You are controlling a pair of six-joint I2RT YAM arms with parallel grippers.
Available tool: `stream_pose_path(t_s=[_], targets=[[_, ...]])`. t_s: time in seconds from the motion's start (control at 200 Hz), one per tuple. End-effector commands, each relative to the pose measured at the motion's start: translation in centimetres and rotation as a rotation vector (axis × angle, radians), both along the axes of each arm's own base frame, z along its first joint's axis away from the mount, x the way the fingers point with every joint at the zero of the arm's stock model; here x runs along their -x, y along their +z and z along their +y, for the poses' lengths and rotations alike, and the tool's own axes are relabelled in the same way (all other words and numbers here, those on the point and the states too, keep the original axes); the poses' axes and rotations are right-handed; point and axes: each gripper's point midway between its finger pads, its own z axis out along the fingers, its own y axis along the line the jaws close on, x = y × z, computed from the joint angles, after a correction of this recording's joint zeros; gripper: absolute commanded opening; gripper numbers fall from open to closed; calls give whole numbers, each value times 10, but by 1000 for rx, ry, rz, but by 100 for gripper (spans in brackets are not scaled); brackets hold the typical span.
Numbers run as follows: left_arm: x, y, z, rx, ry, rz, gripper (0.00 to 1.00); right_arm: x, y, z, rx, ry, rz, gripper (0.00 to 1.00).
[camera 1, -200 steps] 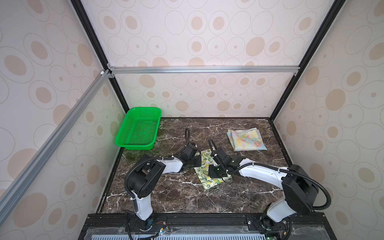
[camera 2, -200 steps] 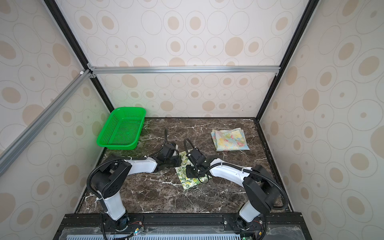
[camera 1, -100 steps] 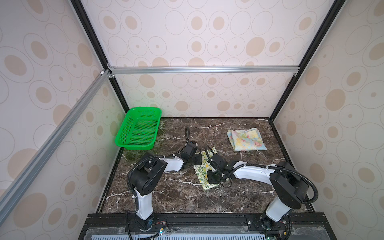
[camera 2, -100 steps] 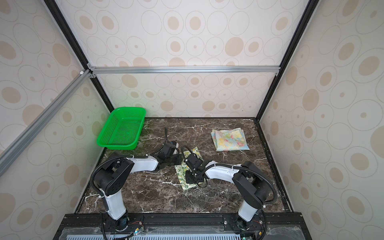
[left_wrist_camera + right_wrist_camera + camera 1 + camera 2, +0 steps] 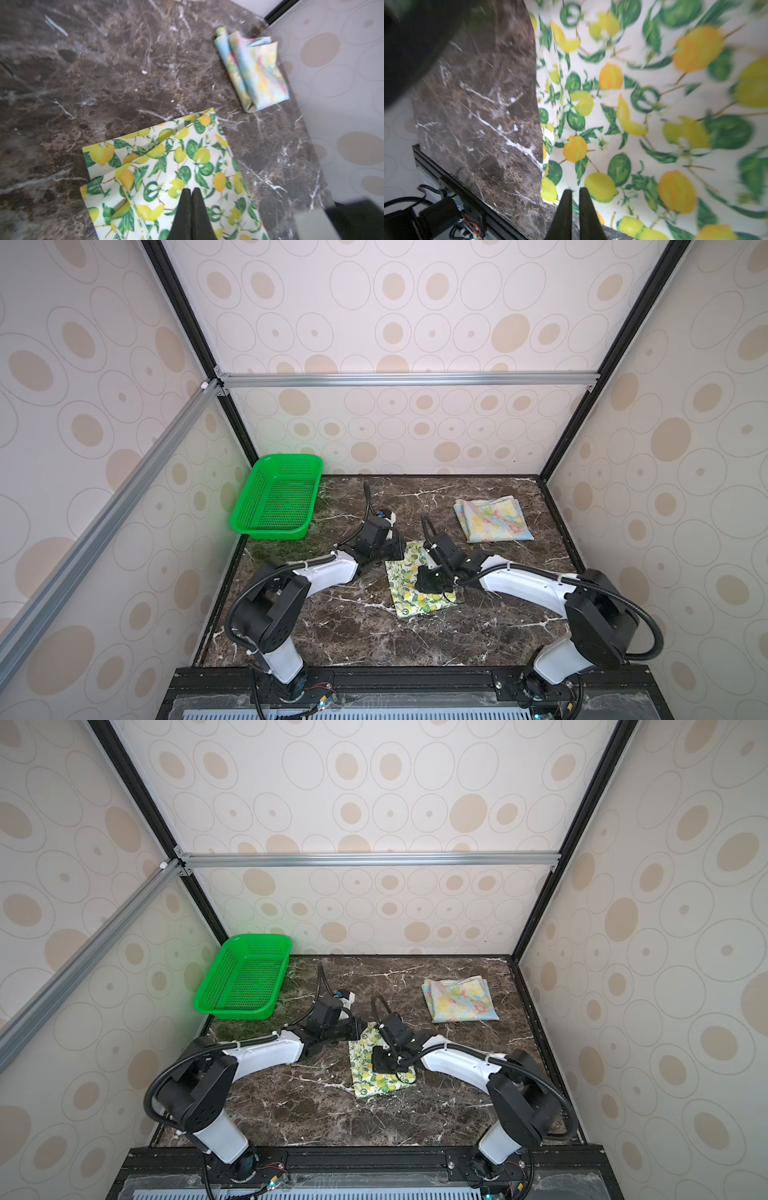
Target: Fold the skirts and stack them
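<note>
1. A cream, thin cloth skirt printed with yellow lemons and green leaves point(image 5: 419, 593) lies folded into a rough rectangle near the middle of the dark brown marble-patterned tabletop point(image 5: 353, 626). Both top views show it between the two arms.
2. A pastel blue-and-yellow cloth skirt with pink flowers point(image 5: 492, 519) lies folded on the far right part of the tabletop. It is well apart from the lemon skirt and near the right wall.
3. The left gripper point(image 5: 190, 190) is over the lemon skirt, close to its far left corner in a top view point(image 5: 349, 1029). Its two black fingers are pressed together with no gap, and no cloth shows between them.
4. The right gripper point(image 5: 574, 190) is low over the middle of the lemon skirt in both top views. In the right wrist view its fingertips are at the skirt's edge, beside bare marble.
5. The right jaws are almost together, with only a thin slit between them. Whether any cloth is nipped there I cannot tell.
6. A bright green plastic mesh basket point(image 5: 278, 497) sits at the far left corner of the tabletop, apart from both skirts.
</note>
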Motion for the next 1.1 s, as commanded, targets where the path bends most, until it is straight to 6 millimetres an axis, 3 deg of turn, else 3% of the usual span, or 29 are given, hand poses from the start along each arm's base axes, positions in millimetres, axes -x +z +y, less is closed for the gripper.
stream_pose_path(t_s=[0.0, 0.14, 0.215, 0.365, 0.535, 0.775, 1.095], targets=[[33, -1, -9, 6, -51, 35, 0, -26, 17, -25, 19, -54, -58, 13], [72, -15, -28, 25, -108, 95, 0, -65, 7, -54, 36, -119, -69, 12], [89, -24, -39, 36, -136, 119, 0, -82, -4, -59, 58, -123, -70, 11], [108, -46, -50, 19, -166, 165, 0, -101, -21, -44, 48, -68, -39, 8], [123, -74, -47, -20, -174, 234, 0, -117, -43, -40, 72, -65, -10, 7], [135, -96, -32, -97, -171, 283, 0, -119, -77, -57, 92, -133, 66, 1], [129, -119, 11, -267, -92, 309, 0, -92, -84, -78, 123, -200, 95, 0]])
